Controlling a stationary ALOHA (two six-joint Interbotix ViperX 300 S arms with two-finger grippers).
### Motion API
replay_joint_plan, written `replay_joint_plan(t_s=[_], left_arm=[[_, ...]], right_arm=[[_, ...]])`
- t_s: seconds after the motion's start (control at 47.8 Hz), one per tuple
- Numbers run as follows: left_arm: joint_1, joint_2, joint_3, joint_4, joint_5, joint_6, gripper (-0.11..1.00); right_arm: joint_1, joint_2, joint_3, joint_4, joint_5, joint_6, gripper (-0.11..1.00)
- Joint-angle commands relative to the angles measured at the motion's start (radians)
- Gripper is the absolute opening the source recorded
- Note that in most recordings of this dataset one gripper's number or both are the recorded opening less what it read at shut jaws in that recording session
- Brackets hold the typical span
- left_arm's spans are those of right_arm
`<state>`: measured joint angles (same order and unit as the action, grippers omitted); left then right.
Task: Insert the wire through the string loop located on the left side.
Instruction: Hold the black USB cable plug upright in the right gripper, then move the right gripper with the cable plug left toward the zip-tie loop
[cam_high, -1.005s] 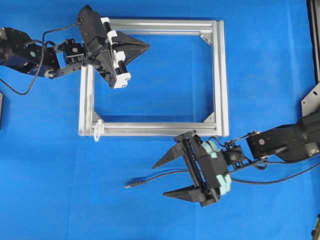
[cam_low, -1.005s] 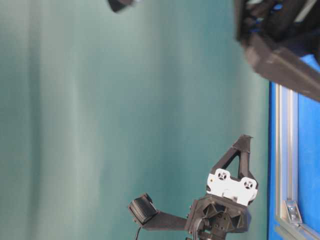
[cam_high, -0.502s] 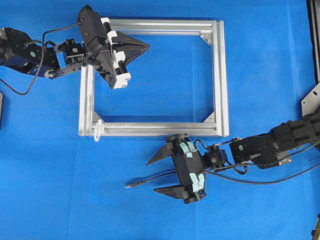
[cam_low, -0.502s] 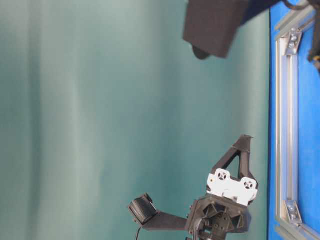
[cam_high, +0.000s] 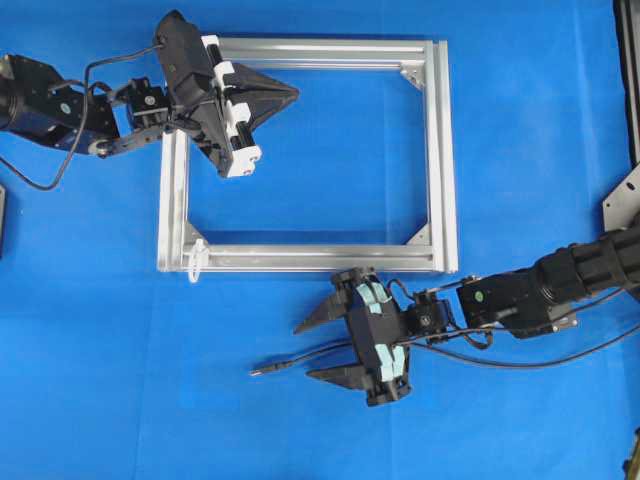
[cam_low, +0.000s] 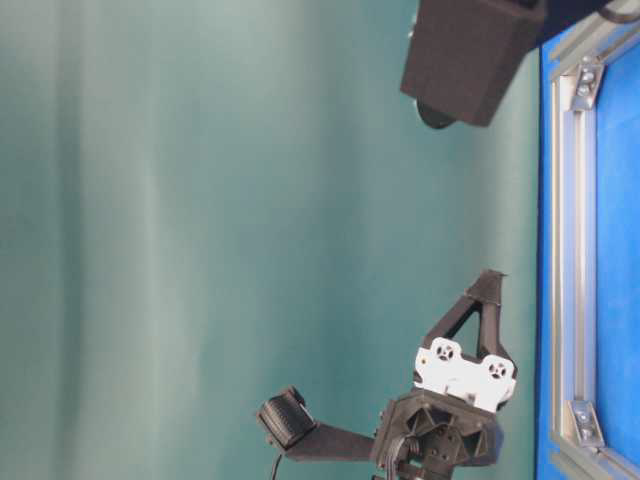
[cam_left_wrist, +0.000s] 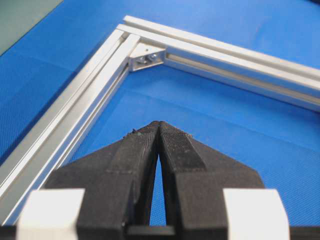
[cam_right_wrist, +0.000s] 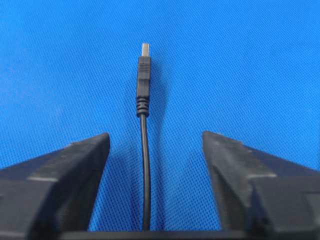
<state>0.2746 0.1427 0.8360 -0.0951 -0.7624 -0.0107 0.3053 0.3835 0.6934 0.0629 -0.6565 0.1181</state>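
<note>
The wire (cam_high: 300, 358) lies flat on the blue desk (cam_high: 520, 120), just outside the near bar of the aluminium frame (cam_high: 440, 150), its long axis running roughly parallel to that bar, with the plug end (cam_high: 262, 369) pointing toward the desk's left side. The right tool (cam_high: 318, 350) straddles it just behind the plug: in the right wrist view the wire (cam_right_wrist: 145, 165) runs straight down the middle of the gap, one finger (cam_right_wrist: 65, 165) on each side and neither touching it, so the jaws stand apart around the wire with nothing clamped yet. The plug (cam_right_wrist: 143, 80) and its silvery tip stick out ahead of the fingertips, which should leave a free end to thread once the grip closes. The string loop (cam_high: 196, 255) hangs at the near left corner of the frame, beyond the plug and well toward the frame from the wire's line, so the wire's tip does not yet point its way; the coming move likely turns on closing on the wire and carrying the tip leftward and mostly toward the frame into that small opening. The right arm is clearly the nearer one to the wire. The left tool (cam_high: 292, 94) hovers over the far left corner of the frame, its fingers (cam_left_wrist: 150, 145) pressed together on nothing, well apart from both wire and loop.
</note>
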Motion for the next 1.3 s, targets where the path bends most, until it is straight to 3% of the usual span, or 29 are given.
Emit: replay_joint_plan(t_s=[0.0, 0.147, 0.251, 0.712, 1.277], left_arm=[[-0.003, -0.029, -0.006, 0.002, -0.005, 0.000, 0.00], [-0.002, -0.029, -0.006, 0.002, -0.005, 0.000, 0.00], [-0.002, -0.029, -0.005, 0.002, -0.005, 0.000, 0.00], [-0.003, -0.031, -0.005, 0.002, -0.005, 0.000, 0.00], [-0.002, -0.038, 0.005, 0.002, -0.005, 0.000, 0.00]], right_arm=[[0.005, -0.014, -0.011, -0.002, -0.008, -0.006, 0.59], [0.005, -0.012, -0.011, -0.002, 0.005, -0.009, 0.18], [0.002, -0.012, -0.012, -0.002, 0.015, -0.009, 0.01], [-0.002, -0.035, -0.014, -0.003, 0.017, -0.003, 0.00], [-0.002, -0.279, -0.017, -0.003, 0.183, -0.009, 0.00]])
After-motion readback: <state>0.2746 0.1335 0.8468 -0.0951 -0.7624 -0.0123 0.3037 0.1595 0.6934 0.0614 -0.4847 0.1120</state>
